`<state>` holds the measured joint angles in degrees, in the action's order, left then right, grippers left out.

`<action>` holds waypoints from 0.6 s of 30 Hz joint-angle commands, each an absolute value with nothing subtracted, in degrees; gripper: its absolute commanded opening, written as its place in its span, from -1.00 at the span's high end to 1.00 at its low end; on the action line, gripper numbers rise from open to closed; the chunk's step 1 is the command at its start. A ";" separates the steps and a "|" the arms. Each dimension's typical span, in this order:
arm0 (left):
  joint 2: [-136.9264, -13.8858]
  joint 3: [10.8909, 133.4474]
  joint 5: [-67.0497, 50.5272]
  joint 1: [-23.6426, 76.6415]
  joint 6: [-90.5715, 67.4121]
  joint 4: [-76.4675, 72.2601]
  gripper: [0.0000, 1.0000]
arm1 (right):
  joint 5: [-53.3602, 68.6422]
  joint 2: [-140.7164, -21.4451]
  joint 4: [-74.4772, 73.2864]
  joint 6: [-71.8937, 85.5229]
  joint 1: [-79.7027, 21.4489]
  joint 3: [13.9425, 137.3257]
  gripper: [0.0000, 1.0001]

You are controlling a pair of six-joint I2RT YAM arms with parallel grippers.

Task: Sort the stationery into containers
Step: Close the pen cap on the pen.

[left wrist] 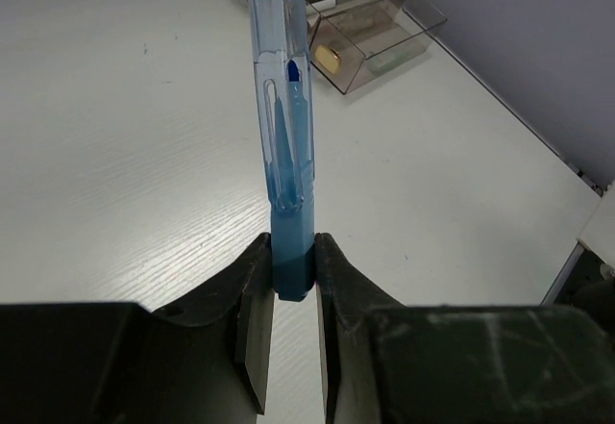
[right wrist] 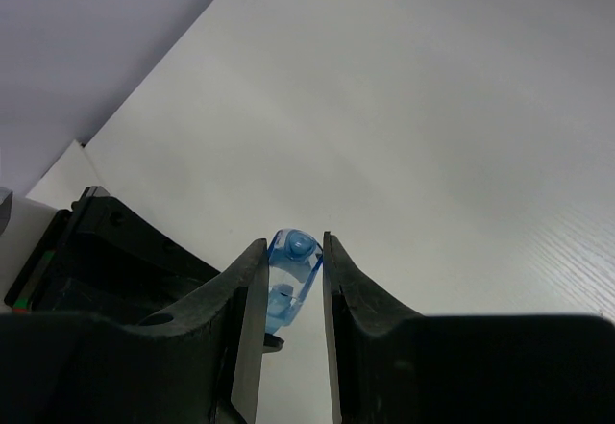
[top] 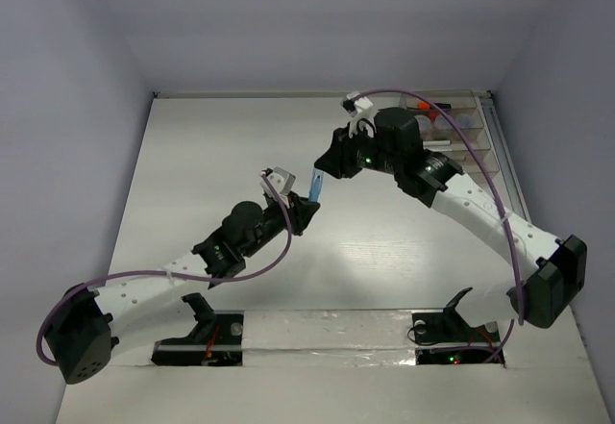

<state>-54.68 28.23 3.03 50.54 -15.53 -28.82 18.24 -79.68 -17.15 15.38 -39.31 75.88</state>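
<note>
Bright, even overhead light leaves only faint, soft shadows on the white table (top: pixel 240 155). Close up, the light blue highlighter (left wrist: pixel 288 155) glows translucent and sharp; the background softens.

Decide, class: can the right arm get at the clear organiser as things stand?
Probably not yet. The organiser lies behind the right gripper, which points away from it. And that gripper and the left gripper both clamp the blue highlighter, which ties the arms together.
</note>
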 commanded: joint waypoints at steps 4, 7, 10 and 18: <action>-50.72 34.55 4.92 50.80 -16.08 -45.08 1.00 | 18.12 -77.09 -18.81 18.54 -43.42 69.09 1.00; -49.84 33.84 5.27 50.80 -16.43 -46.32 1.00 | 17.75 -75.24 -16.88 19.68 -43.42 66.71 1.00; -49.57 33.92 5.19 50.80 -16.52 -46.41 1.00 | 16.71 -75.06 -17.14 19.86 -43.42 66.10 1.00; -49.66 34.01 4.75 50.80 -16.35 -46.32 1.00 | 17.75 -74.62 -16.70 20.74 -43.42 64.69 1.00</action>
